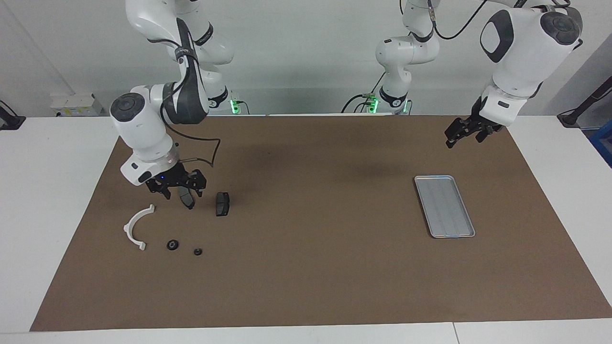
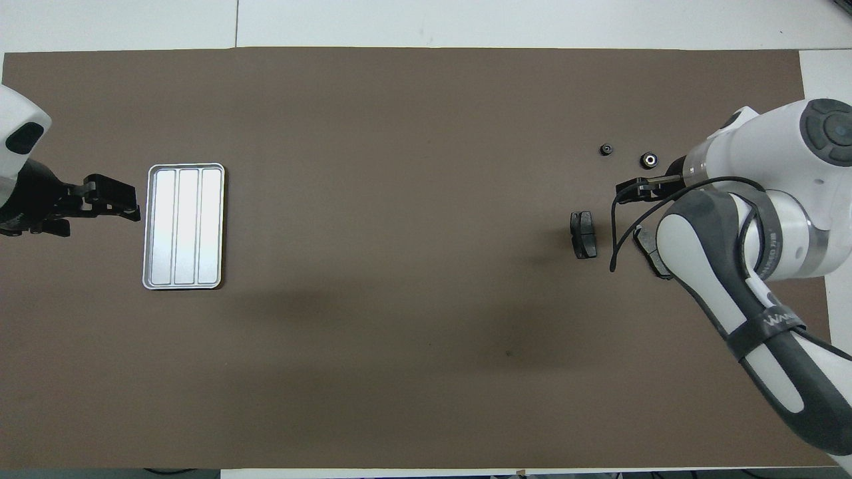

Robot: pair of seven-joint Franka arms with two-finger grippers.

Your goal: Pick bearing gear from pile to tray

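Right end effector hangs low over the pile, fingers spread, holding nothing; it sits over the dark grey slab nearest the robots and partly hides it. Contact can't be judged from either view.

Left end effector waits in the air near the robots' edge of the mat at the left arm's end, beside the tray; fingers spread, holding nothing.

Pile, at the right arm's end:
- white curved half-ring bracket, smooth plastic look, flanged ends
- second dark grey slab, flat with a matte face, lying beside the first
- larger black round piece with a pale centre, the bearing gear candidate
- smaller black round piece just beside it

Both round pieces lie farther from the robots than the slabs, apart from each other and from the bracket. Nothing is stacked.

Tray: silver-grey metal, rounded corners, low rim, lengthwise ridges; nothing in it. It sits well apart from the pile.

Brown matte mat covers most of the white worktop, with open mat between pile and tray. In the overhead view the right arm's forearm covers the bracket and a small part of the near slab.
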